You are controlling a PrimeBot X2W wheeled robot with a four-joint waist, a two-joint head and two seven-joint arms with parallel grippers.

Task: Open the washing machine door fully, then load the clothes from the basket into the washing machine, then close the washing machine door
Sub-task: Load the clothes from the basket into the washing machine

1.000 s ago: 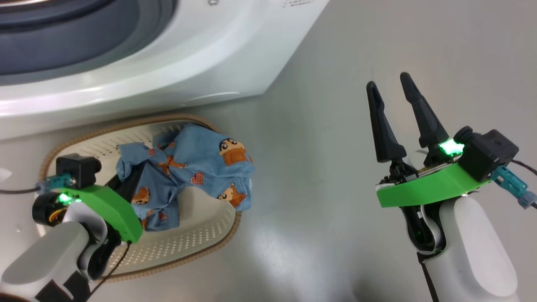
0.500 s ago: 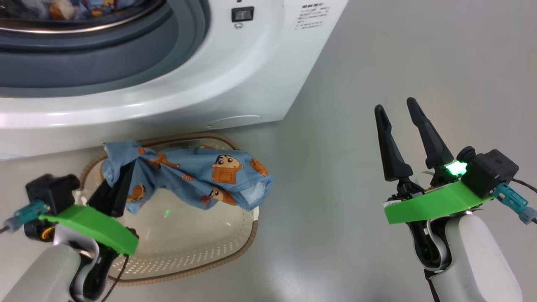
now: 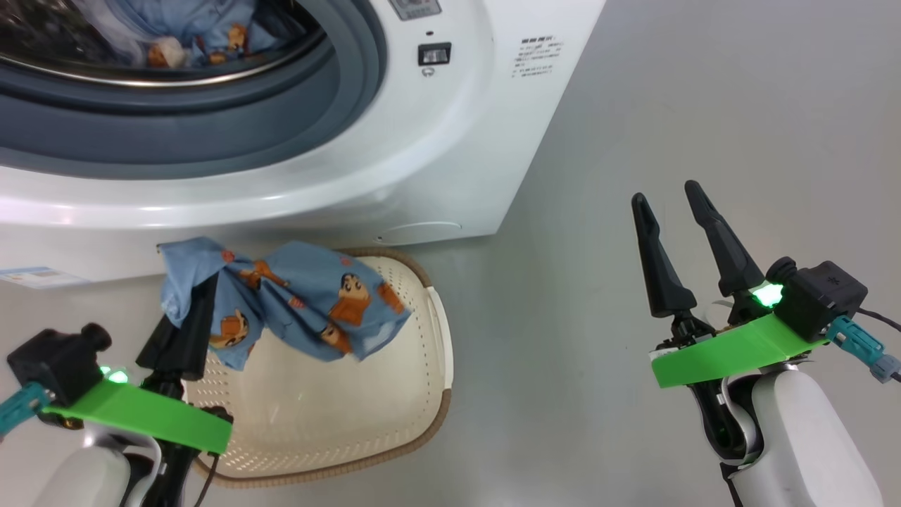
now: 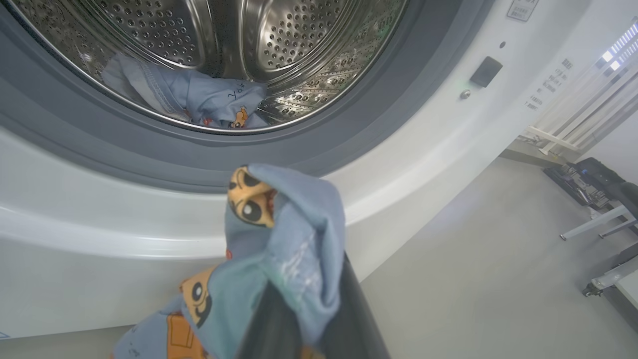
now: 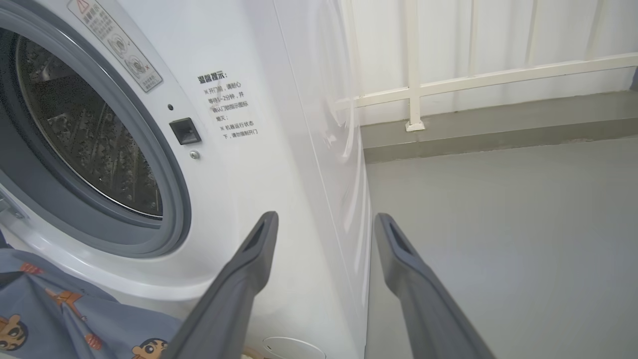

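The white washing machine [image 3: 436,162] stands with its round opening uncovered; its door is out of view. Light blue clothes [image 4: 199,99] lie inside the steel drum. My left gripper [image 3: 200,292] is shut on another blue cartoon-print garment [image 3: 317,303] and holds it above the cream basket [image 3: 338,415], just below the machine's front. In the left wrist view that garment [image 4: 284,239] drapes over my fingers in front of the grey seal. My right gripper [image 3: 665,193] hovers open over the floor to the right, with nothing between its fingers [image 5: 239,279].
Bare grey floor [image 3: 669,105] stretches right of the machine. A white railing [image 5: 413,89] runs along the far wall. A wheeled frame [image 4: 598,209] stands far off at the right. A blue label [image 3: 35,277] sits low on the machine's front.
The head camera has tilted up, bringing the drum into view. My left gripper has lifted the garment out of the basket toward the machine's front. The right arm has held its pose.
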